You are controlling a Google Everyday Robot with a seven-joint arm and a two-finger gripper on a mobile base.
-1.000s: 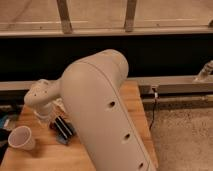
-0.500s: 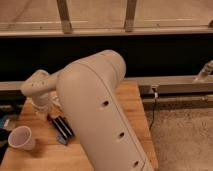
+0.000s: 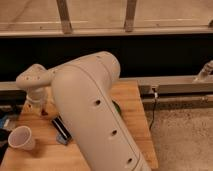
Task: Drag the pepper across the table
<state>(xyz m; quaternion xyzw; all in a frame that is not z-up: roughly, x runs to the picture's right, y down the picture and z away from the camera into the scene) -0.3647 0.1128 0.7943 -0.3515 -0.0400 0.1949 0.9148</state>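
No readable brand, label or writing anywhere. The big cream arm [image 3: 95, 120] fills the middle of the view and bends back to the far-left part of the table [image 3: 132, 107]. The gripper [image 3: 40, 107] hangs below the wrist there, well above the wood; cannot tell its state. The pepper [image 3: 45, 112], a small dark red bit, shows right at the gripper's lower end, touching or just under it. A white cup [image 3: 21, 137] stands nearer, to the left. A black-and-white striped flat object [image 3: 61, 130] lies right of the cup, partly behind the arm.
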